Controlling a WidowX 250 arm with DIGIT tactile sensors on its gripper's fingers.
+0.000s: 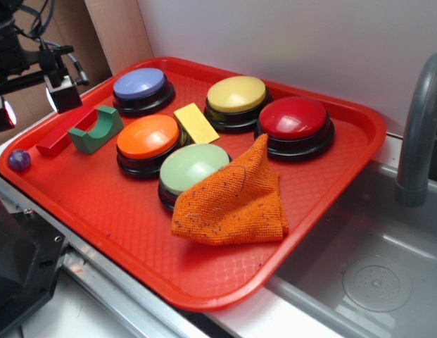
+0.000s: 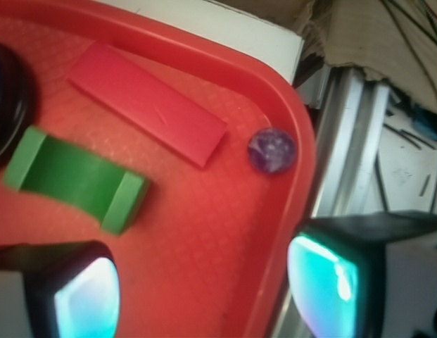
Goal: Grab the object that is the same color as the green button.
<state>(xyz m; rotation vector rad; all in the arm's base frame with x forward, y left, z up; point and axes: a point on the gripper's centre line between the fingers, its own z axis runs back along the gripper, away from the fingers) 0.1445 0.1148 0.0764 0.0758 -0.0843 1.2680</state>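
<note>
Nearest the exterior camera, the rounded front corner of one red plastic tray (image 1: 204,282) with a fine diamond-textured floor overhangs the pale counter (image 1: 98,310) beside a grey sink basin (image 1: 373,267) and a grey faucet pipe (image 1: 415,134). One crumpled orange knitted cloth (image 1: 236,201) lies on the tray, covering part of the pale green dome-shaped push button (image 1: 190,167) on its black round base.

Five dome buttons stand on the tray in all: the green one, one orange (image 1: 148,137), one blue-violet (image 1: 139,84), one yellow (image 1: 236,95) and one red (image 1: 294,118), each smooth and glossy on a black base. One flat yellow rectangular block (image 1: 197,121) lies between the orange and yellow buttons.

One small dark green wooden block with a half-round arch cutout (image 1: 96,130) sits near the tray's left edge, arch hollow facing up, between the blue-violet and orange buttons and one long red wooden bar (image 1: 60,135), which lies just beside it. One small purple marble (image 1: 19,160) rests at the tray's rim past the bar's end.

In the wrist view the two fingers (image 2: 88,299) show as dark blocks with brightly glowing pads at the bottom edge, spread wide apart and holding nothing, with the gripper (image 2: 204,292) above the tray floor, apart from the green block.
</note>
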